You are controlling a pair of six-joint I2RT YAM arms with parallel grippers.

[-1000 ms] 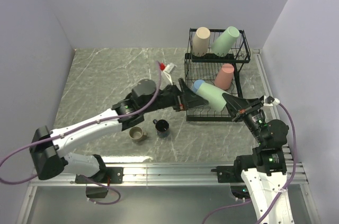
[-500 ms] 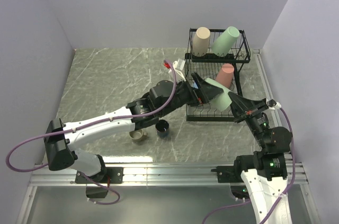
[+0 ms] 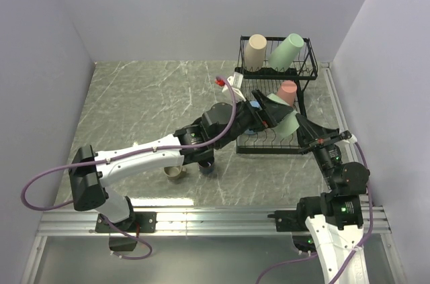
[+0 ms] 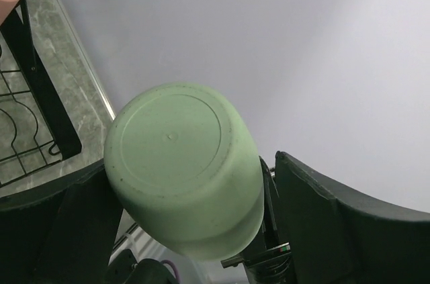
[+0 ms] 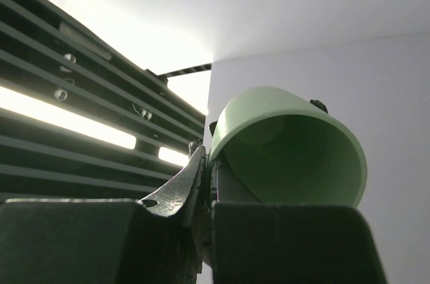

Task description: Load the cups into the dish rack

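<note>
Top view: a tall pale green matte tumbler point(image 3: 281, 121), tilted over the near right of the black wire two-tier dish rack point(image 3: 265, 151), spans from the left gripper point(image 3: 272, 115) at its base to the right gripper point(image 3: 300, 127) at its rim. Left wrist view: its flat round base faces the lens between fingers point(image 4: 339, 227) spread wide, a gap on one side, so unclamped; likely light, stiff, not slippery, best taken across the wall. Right wrist view: fingers point(image 5: 175, 197) pinched together on the thin rim.

Pale green cup point(image 4: 181, 163); beige cup point(image 3: 254, 52); pink cup point(image 3: 287, 90); rack point(image 3: 263, 142) blk; table point(image 3: 134, 103) grey-green marbled.
</note>
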